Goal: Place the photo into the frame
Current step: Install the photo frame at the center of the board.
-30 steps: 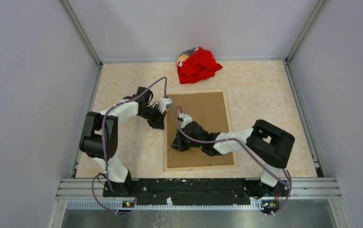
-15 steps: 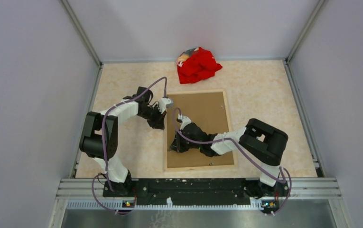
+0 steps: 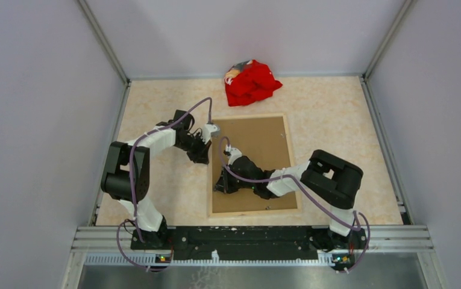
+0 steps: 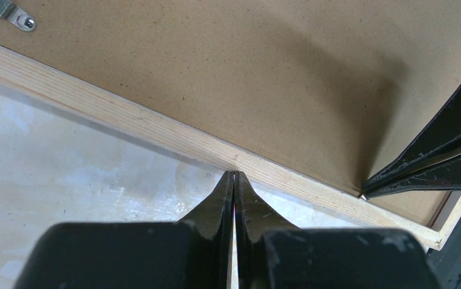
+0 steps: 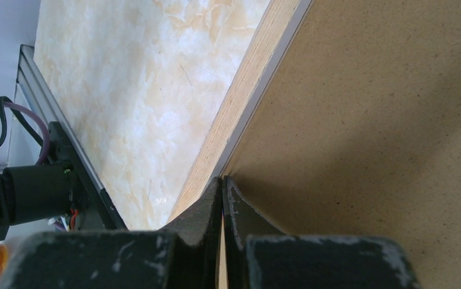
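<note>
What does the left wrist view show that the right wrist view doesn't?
Only left wrist: a metal clip on the backing board, and the right gripper with its tips at the seam between board and frame. Only right wrist: a metal rail and a purple cable. Both: the board, the frame's pale wood edge, the marbled table, and that camera's own jaws shut.

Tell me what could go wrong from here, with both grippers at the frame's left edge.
1. The right gripper, shut, has its tips at the seam between the backing board and the wooden edge of the frame; prying there might slip or gouge the board.
2. The left gripper, shut, meets that edge from outside; a push may slide the frame across the table.
3. The two grippers work close together and might collide.
</note>
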Available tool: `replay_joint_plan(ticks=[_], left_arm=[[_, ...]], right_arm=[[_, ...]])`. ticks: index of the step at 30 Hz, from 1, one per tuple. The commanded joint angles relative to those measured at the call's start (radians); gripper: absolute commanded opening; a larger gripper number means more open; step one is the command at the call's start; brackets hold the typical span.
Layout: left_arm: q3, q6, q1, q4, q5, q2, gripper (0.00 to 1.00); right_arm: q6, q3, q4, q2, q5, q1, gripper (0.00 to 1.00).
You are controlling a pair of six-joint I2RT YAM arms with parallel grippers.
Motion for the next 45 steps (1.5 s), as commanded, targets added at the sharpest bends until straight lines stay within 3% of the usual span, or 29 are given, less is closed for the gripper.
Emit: replay_joint_plan(ticks=[1, 6, 11, 19, 30, 45], left_arm=[[0.016, -0.008, -0.003, 0.008, 0.012, 0.011, 0.06], [0.045, -0.054, 0.009, 0.031, 0.002, 0.017, 0.06], [0.132, -0.126, 0.078, 0.033, 0.082, 0.063, 0.07], [0.244, -0.203, 0.104, 0.056, 0.163, 0.21, 0.13], [0.248, -0.204, 0.106, 0.071, 0.176, 0.277, 0.08], [0.213, -0.195, 0.107, 0.084, 0.17, 0.26, 0.07]], right_arm=[[-0.012, 0.024, -0.007, -0.006, 0.007, -0.006, 0.0], [-0.033, 0.053, -0.041, -0.075, -0.003, -0.086, 0.0], [-0.061, 0.1, -0.085, -0.124, -0.054, -0.231, 0.0], [-0.065, 0.29, -0.123, 0.064, -0.149, -0.388, 0.19], [-0.054, 0.514, -0.158, 0.284, -0.194, -0.405, 0.23], [-0.035, 0.609, -0.202, 0.385, -0.216, -0.405, 0.23]])
